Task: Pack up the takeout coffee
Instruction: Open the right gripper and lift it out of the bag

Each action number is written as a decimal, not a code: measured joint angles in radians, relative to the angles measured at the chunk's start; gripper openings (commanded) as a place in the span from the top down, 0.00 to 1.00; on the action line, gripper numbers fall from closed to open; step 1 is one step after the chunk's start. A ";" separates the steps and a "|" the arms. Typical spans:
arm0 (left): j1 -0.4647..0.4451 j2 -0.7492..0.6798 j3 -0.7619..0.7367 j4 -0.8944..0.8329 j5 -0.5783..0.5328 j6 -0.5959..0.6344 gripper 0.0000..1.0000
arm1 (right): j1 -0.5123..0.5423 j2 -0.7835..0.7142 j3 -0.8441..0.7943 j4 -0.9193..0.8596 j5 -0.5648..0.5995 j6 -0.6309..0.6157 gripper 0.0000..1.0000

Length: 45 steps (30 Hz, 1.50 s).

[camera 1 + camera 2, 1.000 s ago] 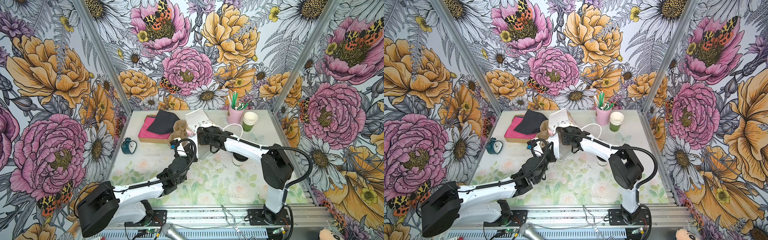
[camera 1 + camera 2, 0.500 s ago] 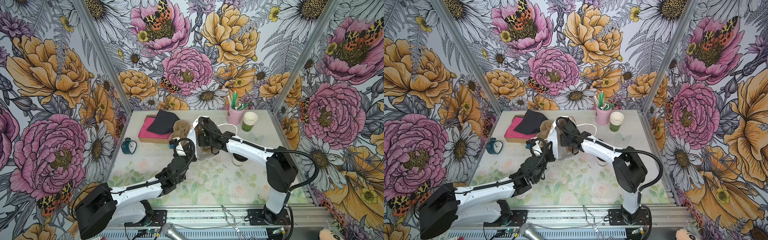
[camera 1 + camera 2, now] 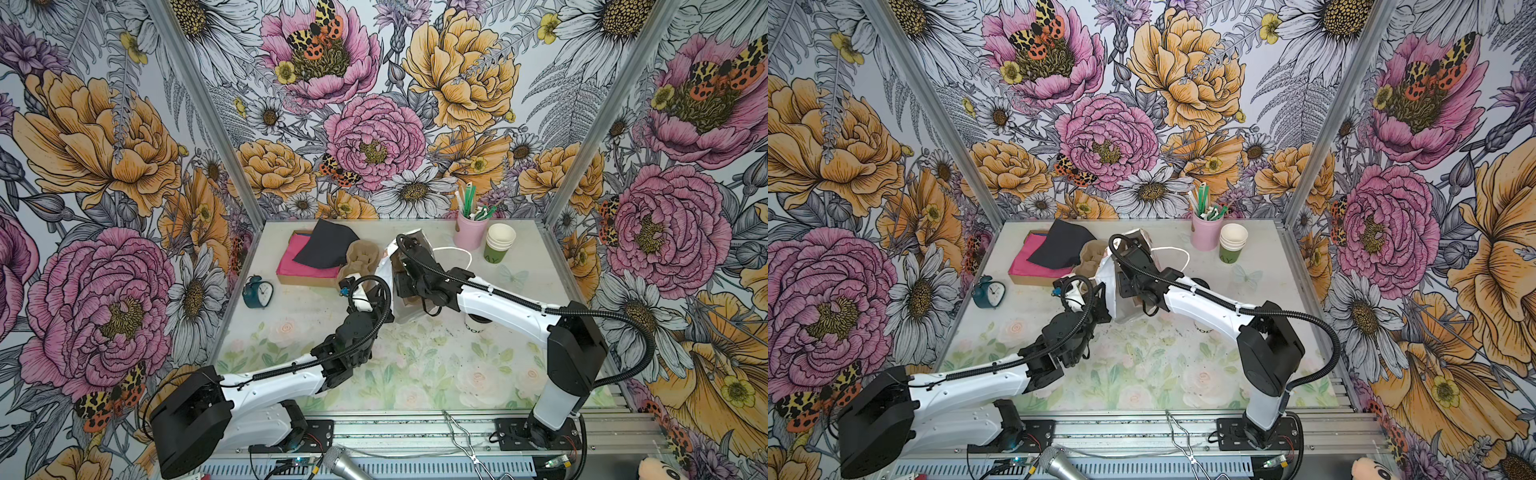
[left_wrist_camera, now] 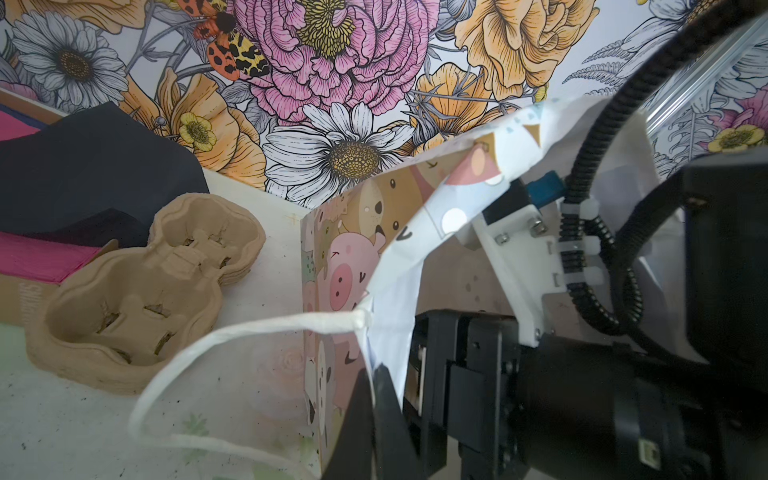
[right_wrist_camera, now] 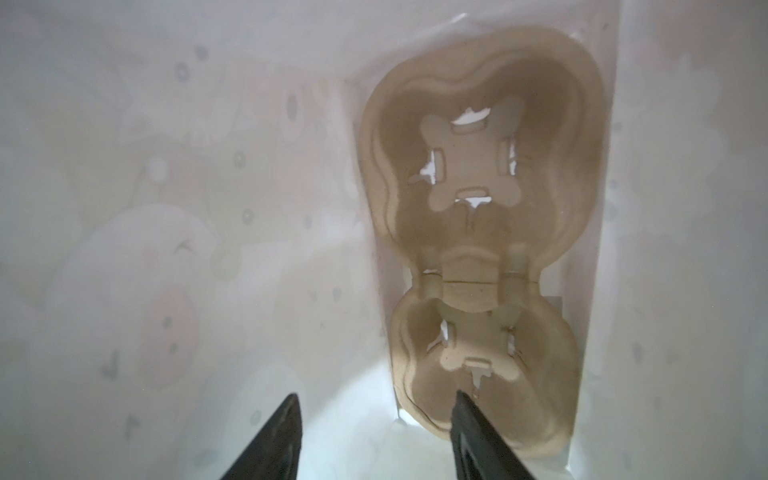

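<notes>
The takeout coffee [image 3: 477,327] [image 3: 1203,328] stands on the table under my right forearm. Only part of its whitish lettered wall shows. A paper bag [image 3: 388,266] [image 4: 345,257] printed with cartoon animals stands tilted at mid table. My left gripper [image 4: 372,376] is shut on the bag's rim at its near side. My right gripper [image 5: 374,399] reaches inside the bag, open, with nothing between its fingers. A brown pulp cup carrier [image 5: 478,249] lies on the bag's bottom, beyond the fingertips. In both top views the bag hides the right gripper's fingers.
A stack of pulp carriers [image 3: 361,257] [image 4: 145,291] lies left of the bag, beside pink and black napkins [image 3: 316,253] on a box. A pink cup of straws [image 3: 469,228] and stacked lidless cups [image 3: 498,243] stand at the back right. A teal clock [image 3: 257,293] sits at the left.
My right gripper has risen a little. The bag has tilted and shifted with it. The left gripper has kept its hold on the rim.
</notes>
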State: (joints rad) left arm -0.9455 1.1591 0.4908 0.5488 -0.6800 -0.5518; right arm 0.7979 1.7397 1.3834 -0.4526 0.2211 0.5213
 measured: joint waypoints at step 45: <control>0.092 -0.094 0.130 -0.211 0.033 -0.290 0.76 | 0.024 -0.519 -0.115 0.278 -0.180 -0.149 0.04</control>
State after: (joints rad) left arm -0.8536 1.0653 0.6209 0.3382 -0.6472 -0.8417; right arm 0.8219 1.2209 1.2682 -0.1745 0.0410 0.3721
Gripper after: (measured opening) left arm 0.197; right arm 0.958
